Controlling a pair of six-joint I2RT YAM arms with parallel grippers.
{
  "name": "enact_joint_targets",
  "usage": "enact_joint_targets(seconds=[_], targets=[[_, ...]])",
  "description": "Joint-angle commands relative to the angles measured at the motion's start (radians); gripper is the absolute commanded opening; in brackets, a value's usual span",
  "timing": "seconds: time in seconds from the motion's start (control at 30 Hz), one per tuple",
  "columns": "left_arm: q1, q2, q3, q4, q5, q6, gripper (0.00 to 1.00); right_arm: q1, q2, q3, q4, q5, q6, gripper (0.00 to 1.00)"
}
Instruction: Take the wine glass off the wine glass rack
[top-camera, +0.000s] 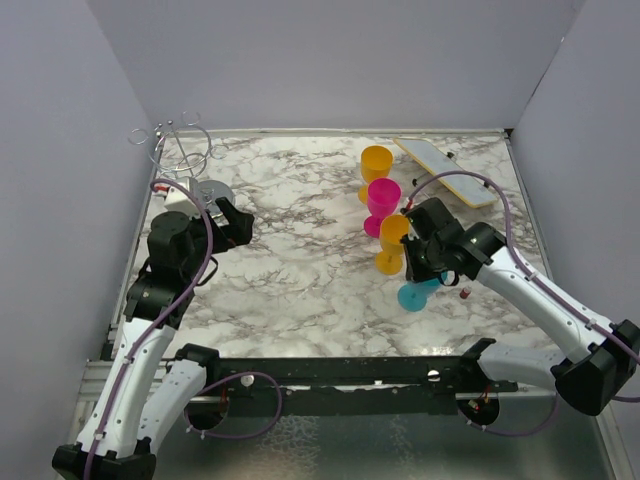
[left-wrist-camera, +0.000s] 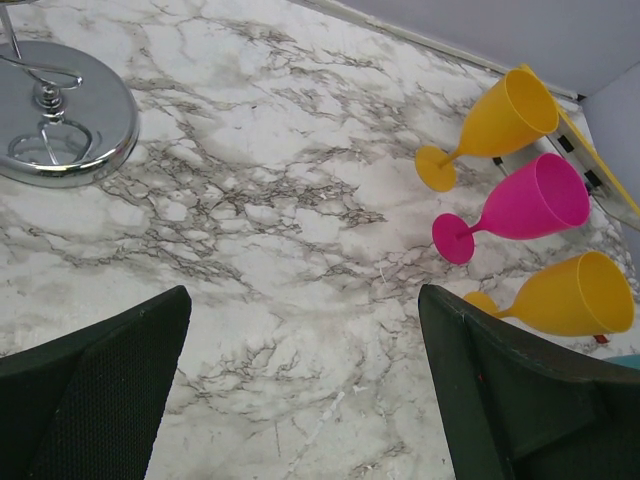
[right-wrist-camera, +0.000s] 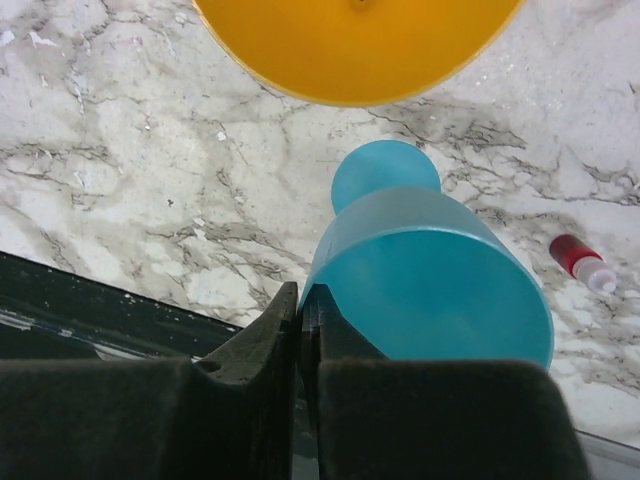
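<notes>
Over marble table (top-camera: 300, 280), left hand (left-wrist-camera: 300, 400) hovers open; right hand (right-wrist-camera: 298, 320) pinches tilted teal wine glass (right-wrist-camera: 430, 280).

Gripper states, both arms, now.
Left gripper: open, holding nothing.
Right gripper: closed, apparently pinching the rim of the blue wine glass.

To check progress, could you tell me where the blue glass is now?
Top view, right of centre: the blue glass is held by the right gripper, just nearer than a yellow glass.
</notes>
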Motion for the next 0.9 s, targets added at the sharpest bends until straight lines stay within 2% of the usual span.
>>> enact_joint_targets(seconds=[0.0, 0.2, 0.43, 0.47, 0.63, 0.8, 0.87], targets=[[0.002, 0.004, 0.04, -0.011, -0.029, 0.023, 0.99, 0.017, 0.004, -0.006, 0.07, 0.014, 0.013, 0.05], [0.002, 0.035, 0.043, -0.005, -0.015, 0.015, 0.99, 0.027, 0.025, -0.013, 0.088, -0.009, 0.003, 0.07], [0.002, 0.034, 0.039, -0.004, -0.013, 0.022, 0.99, 0.035, 0.001, -0.023, 0.099, -0.055, -0.013, 0.13], [0.002, 0.034, 0.038, -0.005, -0.015, 0.024, 0.99, 0.035, -0.005, -0.026, 0.103, -0.067, -0.018, 0.15], [0.002, 0.035, 0.043, -0.004, -0.024, 0.035, 0.99, 0.034, -0.032, -0.027, 0.116, -0.099, -0.034, 0.38], [0.002, 0.063, 0.083, -0.006, -0.02, 0.042, 0.99, 0.034, -0.087, -0.001, 0.116, -0.088, -0.053, 0.54], [0.002, 0.076, 0.101, -0.006, -0.013, 0.036, 0.99, 0.035, -0.121, 0.008, 0.131, -0.088, -0.076, 0.57]])
